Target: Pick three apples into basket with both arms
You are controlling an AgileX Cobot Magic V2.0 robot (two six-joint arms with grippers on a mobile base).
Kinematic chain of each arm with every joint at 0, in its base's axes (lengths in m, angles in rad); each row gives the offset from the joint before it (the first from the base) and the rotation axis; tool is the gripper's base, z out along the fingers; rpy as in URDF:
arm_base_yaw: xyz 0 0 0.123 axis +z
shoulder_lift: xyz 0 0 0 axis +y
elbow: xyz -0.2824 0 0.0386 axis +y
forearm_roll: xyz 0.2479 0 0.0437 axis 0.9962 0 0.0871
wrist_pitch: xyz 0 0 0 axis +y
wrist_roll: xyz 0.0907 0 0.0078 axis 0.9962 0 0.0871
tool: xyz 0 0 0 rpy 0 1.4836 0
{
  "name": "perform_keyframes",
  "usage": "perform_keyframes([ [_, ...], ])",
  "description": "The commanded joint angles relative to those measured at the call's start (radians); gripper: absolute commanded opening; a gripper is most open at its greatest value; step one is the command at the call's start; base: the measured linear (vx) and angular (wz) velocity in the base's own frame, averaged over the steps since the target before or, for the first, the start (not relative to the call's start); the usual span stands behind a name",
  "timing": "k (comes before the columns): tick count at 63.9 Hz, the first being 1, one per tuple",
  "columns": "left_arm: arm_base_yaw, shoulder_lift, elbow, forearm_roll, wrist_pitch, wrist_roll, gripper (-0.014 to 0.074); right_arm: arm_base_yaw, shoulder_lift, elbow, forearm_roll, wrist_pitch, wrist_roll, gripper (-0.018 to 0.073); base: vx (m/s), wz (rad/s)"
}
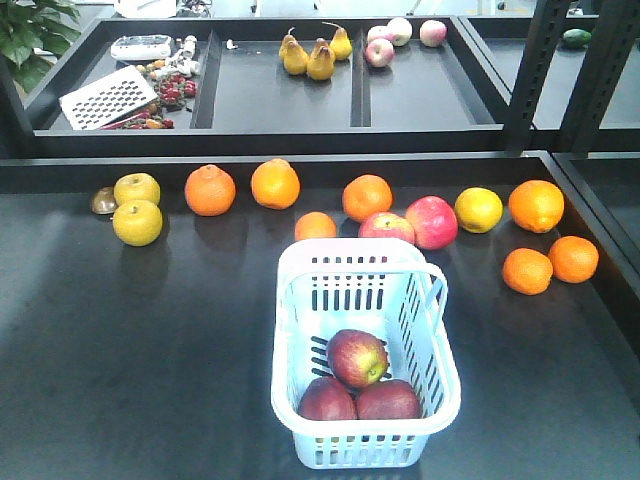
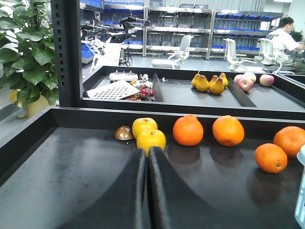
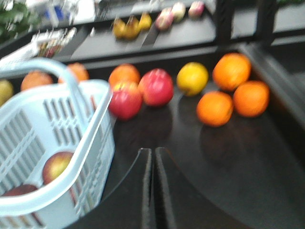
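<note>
Left wrist view: my left fingers point(image 2: 147, 191) are pressed together, empty, low over the dark tabletop point(image 2: 57, 167), with the yellow fruit point(image 2: 150, 139) just ahead. On the other wrist my right fingers point(image 3: 152, 191) are pressed together too, holding nothing, just beside the basket point(image 3: 52, 129). Out front, the basket sits near the tabletop's front edge, and all three apples point(image 1: 357, 357) lie inside it, two side by side with one resting on top. By my reckoning the picking is done. What's left is to pull away cleanly: keep both arms low and clear of the raised handle point(image 1: 437, 290), and don't nudge the bright pink-red apples point(image 1: 431, 221) just behind the basket's far rim.
</note>
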Motion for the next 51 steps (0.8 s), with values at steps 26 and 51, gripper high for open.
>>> perform_keyframes([
  [26,0.000,-0.016,0.009,-0.001,-0.069,-0.008,-0.0006,-0.051,-0.030,0.014,-0.147,-0.183,-0.004,-0.0004,0.00,0.00],
  [51,0.000,-0.016,0.009,-0.001,-0.069,-0.008,-0.0006,-0.049,-0.030,0.014,-0.145,-0.196,-0.004,-0.0004,0.00,0.00],
])
